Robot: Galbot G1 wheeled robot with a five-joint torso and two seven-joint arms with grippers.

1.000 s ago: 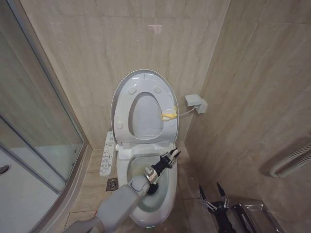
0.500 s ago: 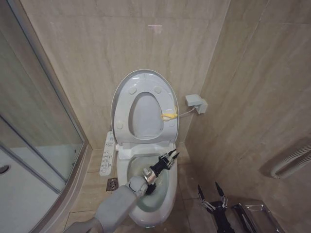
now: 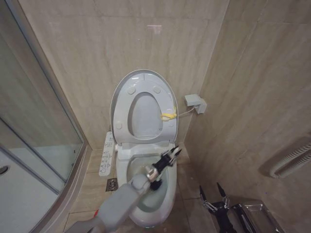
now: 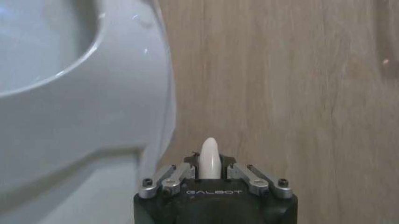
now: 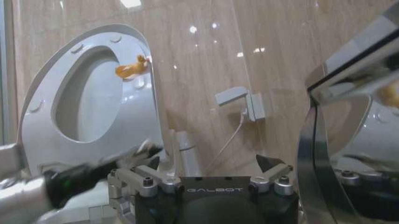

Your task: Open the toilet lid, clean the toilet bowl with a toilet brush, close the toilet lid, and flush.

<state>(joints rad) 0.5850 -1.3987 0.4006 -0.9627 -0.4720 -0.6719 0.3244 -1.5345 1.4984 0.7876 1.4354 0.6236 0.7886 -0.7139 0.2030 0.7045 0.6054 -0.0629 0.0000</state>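
Toilet lid (image 3: 142, 104) upright against the wall. Left gripper (image 3: 171, 156) over the toilet bowl (image 3: 167, 194), clamped on the toilet brush (image 4: 209, 158) handle — right gripper (image 3: 214, 196) spread, empty, low beside the bowl.

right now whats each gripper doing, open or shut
Left gripper: shut on the toilet brush, over the toilet bowl.
Right gripper: open, empty, parked low.

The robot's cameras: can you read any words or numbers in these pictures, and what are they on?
"GALBOT" on the black body of the left end effector, which holds the toilet brush handle.
"GALBOT" on the black body of the right end effector.
The button panel beside the toilet bowl has markings too small to read.
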